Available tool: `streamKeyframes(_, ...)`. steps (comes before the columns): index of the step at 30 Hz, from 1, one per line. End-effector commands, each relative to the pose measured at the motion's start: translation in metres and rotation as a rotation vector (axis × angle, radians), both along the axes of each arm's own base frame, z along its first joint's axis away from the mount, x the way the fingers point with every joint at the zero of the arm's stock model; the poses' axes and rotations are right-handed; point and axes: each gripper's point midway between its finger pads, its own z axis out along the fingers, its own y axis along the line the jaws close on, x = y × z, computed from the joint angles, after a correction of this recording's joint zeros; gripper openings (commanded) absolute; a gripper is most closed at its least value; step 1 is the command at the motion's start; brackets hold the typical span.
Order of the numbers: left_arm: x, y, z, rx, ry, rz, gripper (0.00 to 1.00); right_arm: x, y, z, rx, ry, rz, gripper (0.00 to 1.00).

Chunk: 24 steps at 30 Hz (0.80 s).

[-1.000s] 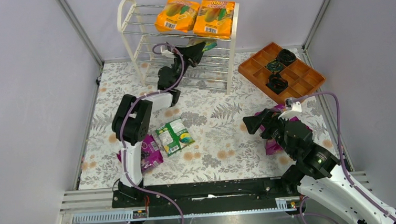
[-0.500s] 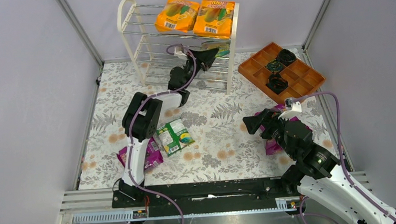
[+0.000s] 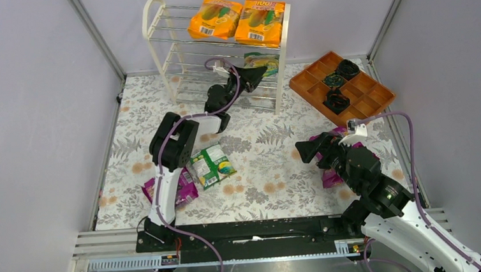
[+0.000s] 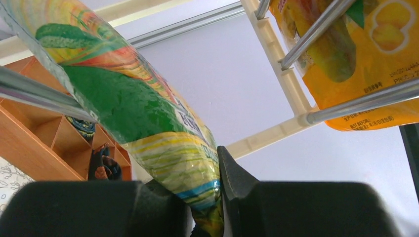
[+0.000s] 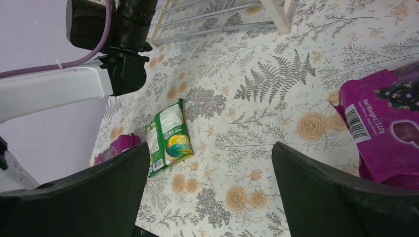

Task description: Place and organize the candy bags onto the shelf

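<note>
The cream-white shelf [image 3: 282, 62] stands at the back, with two orange candy bags [image 3: 215, 17] [image 3: 260, 21] flat on its top tier. My left gripper [image 3: 252, 71] reaches into the right end of the middle tier and is shut on the bottom edge of a green-yellow candy bag [image 3: 264, 60]. In the left wrist view that bag [image 4: 133, 98] leans over a chrome rod, pinched in my left gripper [image 4: 207, 197], under an orange bag [image 4: 356, 54]. Another green bag [image 3: 211, 165] [image 5: 168, 136] lies mid-table. My right gripper [image 3: 304, 151] [image 5: 210, 187] hovers open and empty beside a purple bag [image 5: 385, 123].
An orange compartmented tray [image 3: 341, 87] holding small black round objects sits right of the shelf. Another purple bag [image 3: 179, 186] lies beside the left arm's base, partly hidden by it. Grey walls close in the flowered table on three sides.
My left gripper has carried the green-yellow bag to the right along the middle tier, toward the shelf's right post. The right arm has not moved.
</note>
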Motion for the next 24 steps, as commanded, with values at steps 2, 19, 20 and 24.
streamKeyframes(2,-0.018,-0.004,-0.01,0.035,0.06,-0.079,0.31,0.003,-0.001,0.012,0.026,-0.03,-0.019,1.0)
streamKeyframes(19,-0.036,0.011,-0.031,0.232,0.221,-0.135,0.58,0.003,0.0,0.009,0.028,-0.029,-0.017,1.0)
streamKeyframes(20,-0.037,0.015,-0.034,0.239,0.229,-0.133,0.58,0.003,-0.001,0.009,0.028,-0.03,-0.019,1.0)
streamKeyframes(24,-0.038,0.029,-0.035,0.245,0.236,-0.115,0.59,0.003,-0.001,0.009,0.029,-0.031,-0.019,1.0)
